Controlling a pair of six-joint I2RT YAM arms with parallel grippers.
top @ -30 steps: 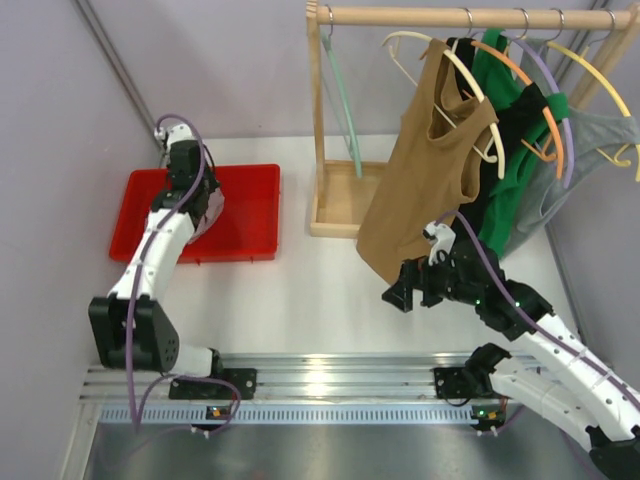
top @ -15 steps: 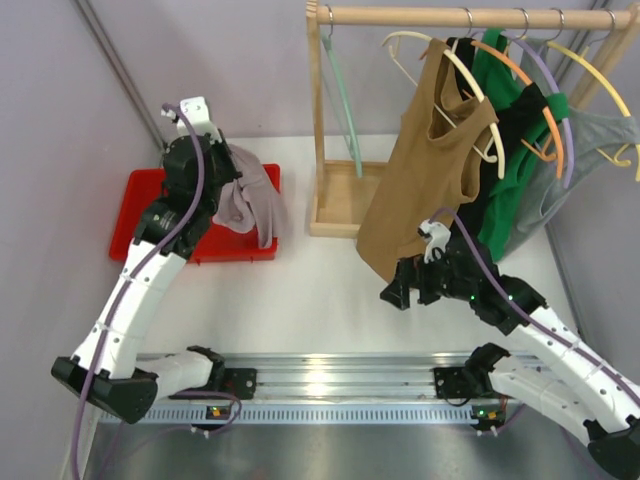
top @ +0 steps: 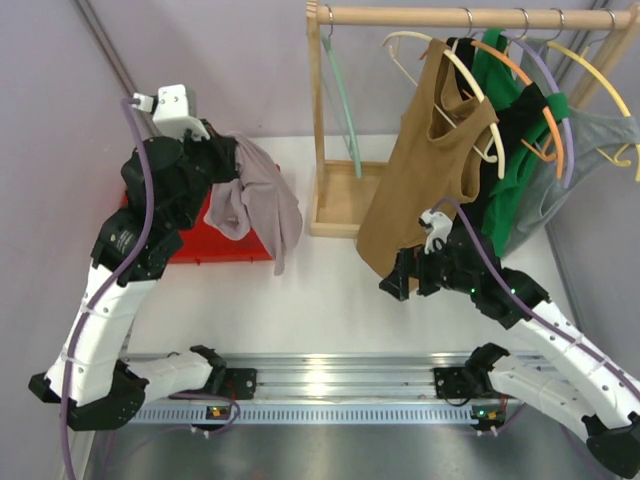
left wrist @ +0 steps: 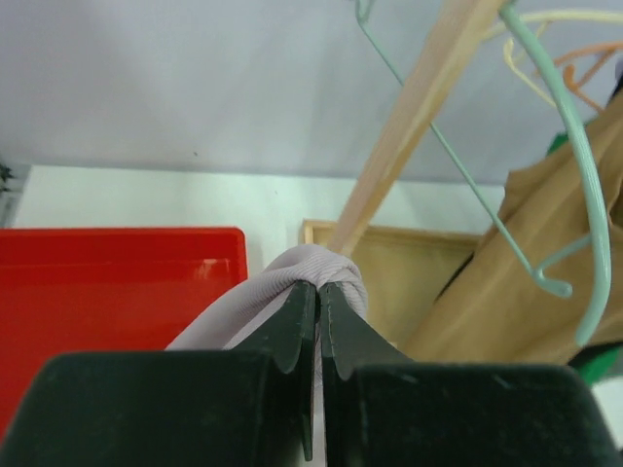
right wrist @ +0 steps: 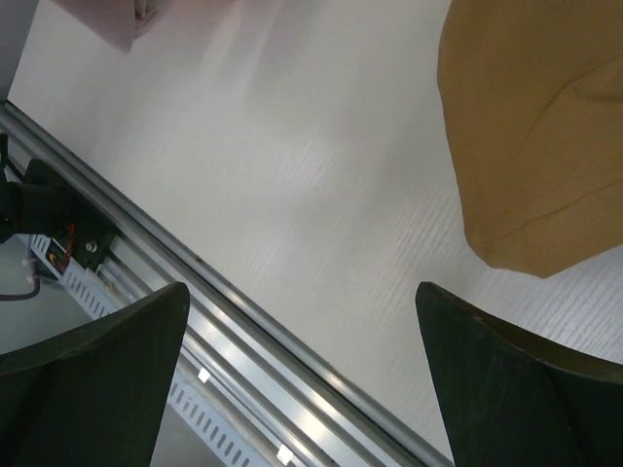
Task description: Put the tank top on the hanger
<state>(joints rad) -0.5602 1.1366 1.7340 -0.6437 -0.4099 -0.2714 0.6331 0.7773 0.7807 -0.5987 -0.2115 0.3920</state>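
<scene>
The pale mauve tank top (top: 262,200) hangs bunched from my left gripper (top: 228,160), which is raised above the right end of the red tray. In the left wrist view my left gripper (left wrist: 318,287) is shut on a fold of the tank top (left wrist: 292,277). The mint-green hanger (top: 342,100) hangs empty at the left end of the wooden rail, right of the tank top; it also shows in the left wrist view (left wrist: 576,175). My right gripper (top: 398,284) is open and empty, low over the table below the tan top; it also shows in the right wrist view (right wrist: 302,321).
A red tray (top: 250,245) lies at the left. The wooden rack's base (top: 340,205) and post stand at the back centre. A tan-brown tank top (top: 420,170) on a cream hanger, green and grey garments, and orange and purple hangers fill the rail's right side.
My left arm has lifted the mauve tank top out of the red tray, up and toward the right. My right gripper has barely moved.
</scene>
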